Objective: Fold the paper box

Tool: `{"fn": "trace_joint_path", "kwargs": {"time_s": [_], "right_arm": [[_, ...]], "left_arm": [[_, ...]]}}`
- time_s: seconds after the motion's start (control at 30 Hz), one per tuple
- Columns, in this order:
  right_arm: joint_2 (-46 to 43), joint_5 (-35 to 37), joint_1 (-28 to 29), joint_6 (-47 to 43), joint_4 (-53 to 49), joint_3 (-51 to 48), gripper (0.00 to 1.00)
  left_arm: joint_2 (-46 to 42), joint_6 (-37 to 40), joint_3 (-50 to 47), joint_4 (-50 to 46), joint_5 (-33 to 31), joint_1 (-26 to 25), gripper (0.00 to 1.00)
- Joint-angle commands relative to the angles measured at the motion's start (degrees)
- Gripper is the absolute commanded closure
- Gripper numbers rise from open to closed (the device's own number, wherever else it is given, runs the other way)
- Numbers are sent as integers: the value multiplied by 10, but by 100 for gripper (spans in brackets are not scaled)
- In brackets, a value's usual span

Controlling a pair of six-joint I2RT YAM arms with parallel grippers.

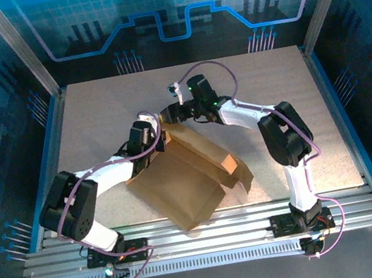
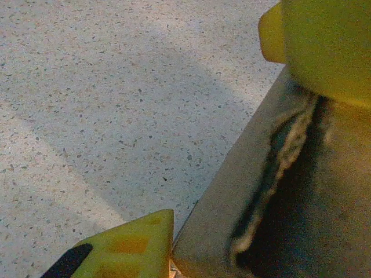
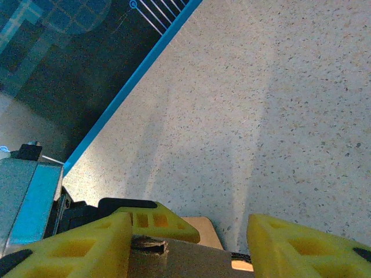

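Right gripper [image 3: 191,225] is straddling the paper box's [image 1: 189,181] raised flap, fingers spread. Left gripper [image 1: 163,140]: can't tell its grip. Cardboard's looking light, stiff, springy, so I'm favouring flap edges.

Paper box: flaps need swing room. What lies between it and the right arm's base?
Top external view: only bare speckled table between the paper box and right arm's base.

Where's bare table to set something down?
Free: the speckled grey table along its far edge, and on the right past the white right arm. Crowded: the centre, with the brown cardboard paper box and both arms.
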Motion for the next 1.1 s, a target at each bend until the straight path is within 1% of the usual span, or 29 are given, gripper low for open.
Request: {"fn": "trace_joint_path", "kwargs": {"time_s": [0.0,0.07,0.17,0.27,0.47,0.6,0.63,0.7,0.77,0.87,0.93,1.0,1.03,1.07], "right_arm": [[5,-18,9,0,-36,-1,43],[-6,-12,5,6,-47,2,41],[-35,-26,-9,33,-37,-6,34],[-71,-24,-24,43,-51,-9,31],[-160,-6,-54,40,-98,-35,26],[-222,30,-75,24,-141,-63,26],[-239,40,-80,19,-153,-72,26],[-270,55,-86,7,-172,-92,25],[-305,72,-93,-3,-188,-117,25],[-351,87,-96,-10,-197,-158,25],[-382,94,-96,-15,-199,-188,25],[-414,103,-96,-22,-206,-216,25],[-429,110,-96,-27,-211,-228,25],[-446,118,-96,-32,-219,-239,25]], "left_arm": [[18,9,5,-6,-25,-9,79],[15,2,9,-14,-33,-10,78],[13,-2,9,-19,-53,-10,79],[13,-19,8,-27,-79,-10,79],[13,-75,8,-44,-151,-9,79],[14,-109,12,-50,-177,-9,78],[14,-113,12,-50,-176,-10,76],[10,-115,10,-45,-166,-10,69],[-8,-115,-1,-34,-152,-11,66],[-52,-108,-21,-36,-124,-12,53],[-96,-105,-31,-61,-104,-12,44],[-147,-103,-45,-91,-75,-12,32],[-176,-103,-49,-111,-57,-12,21],[-207,-101,-55,-127,-34,-11,7]]}}
